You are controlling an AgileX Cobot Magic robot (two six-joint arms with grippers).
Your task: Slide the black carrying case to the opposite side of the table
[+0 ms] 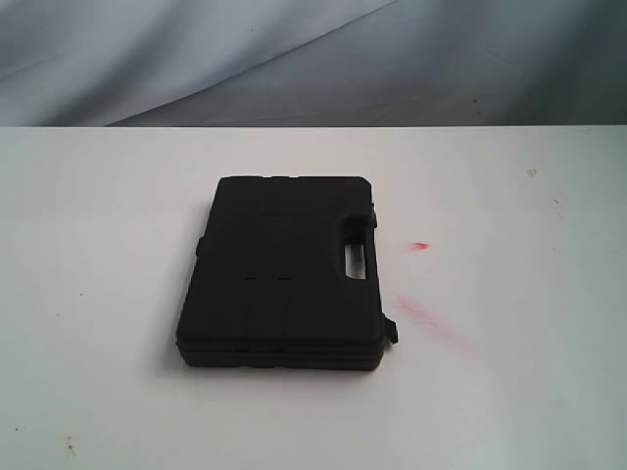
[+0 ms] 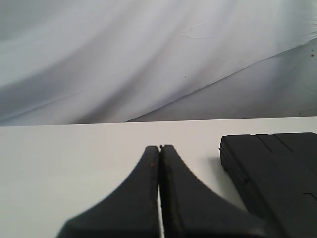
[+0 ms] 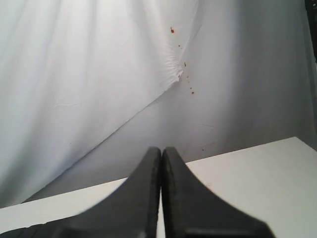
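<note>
— On the white counter point(image 1: 509, 392), near its middle, what lies flat?
— The black carrying case point(image 1: 284, 274): matte moulded plastic, rectangular with rounded corners, and a slot handle point(image 1: 354, 257) cut near its right edge.
— Anything beside it?
— Faint red smudges point(image 1: 421, 245) on the smooth top, just right of it.
— And the arms?
— The left gripper point(image 2: 159, 148) has its tapered dark fingers pressed together on nothing, near the case's corner but apart from it. The right gripper point(image 3: 161, 149) is likewise closed and empty.

A pale grey-white cloth backdrop point(image 1: 294, 59) hangs in soft folds, dotted with small red specks point(image 3: 172, 30).
</note>
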